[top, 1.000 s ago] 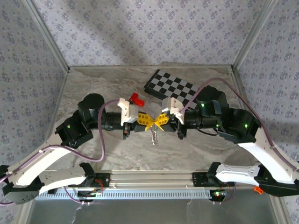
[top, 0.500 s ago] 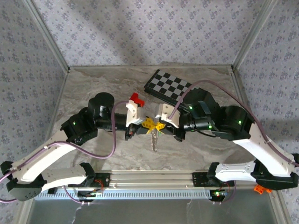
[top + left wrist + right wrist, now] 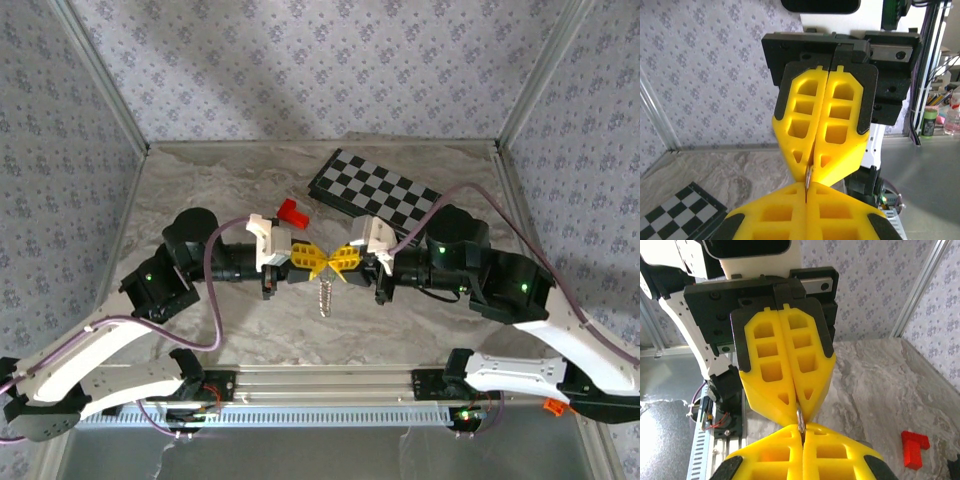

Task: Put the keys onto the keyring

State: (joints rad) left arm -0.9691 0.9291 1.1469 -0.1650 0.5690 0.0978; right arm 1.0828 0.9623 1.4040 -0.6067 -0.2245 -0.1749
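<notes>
While the keyring (image 3: 325, 293) dangles, the left hand (image 3: 314, 259) clenches it; the right hand (image 3: 340, 260) likewise.

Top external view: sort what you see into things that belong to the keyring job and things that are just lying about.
Belongs to the job: keyring, dangling where the fingertips meet; left gripper and right gripper, both shut on it.

Just lying about: red block; chessboard, both beyond the grippers.
</notes>
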